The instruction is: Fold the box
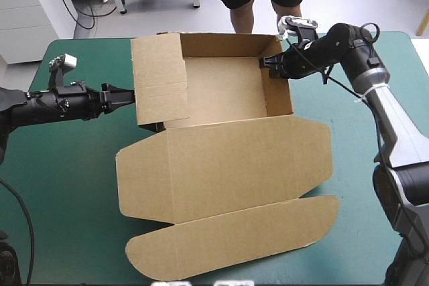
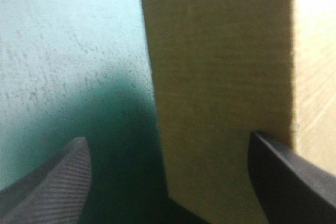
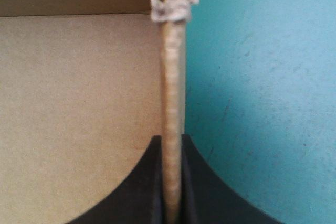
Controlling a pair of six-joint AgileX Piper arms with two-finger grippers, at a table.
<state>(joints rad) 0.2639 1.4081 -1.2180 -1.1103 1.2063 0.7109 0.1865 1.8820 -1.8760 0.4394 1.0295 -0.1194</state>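
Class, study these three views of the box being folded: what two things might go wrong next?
The right claw pinches the thin right wall; a hard pull might crease or tear it. The left claw stands open beside the left flap, so that flap is ungripped and may swing away instead of tucking.

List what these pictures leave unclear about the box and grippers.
- Left wrist view: whether the left gripper touches the box; blurred.
- Right wrist view: pale scrap on the wall's rim; too blurred to identify.
- High view: right gripper fingertips; small, dark against the wall.
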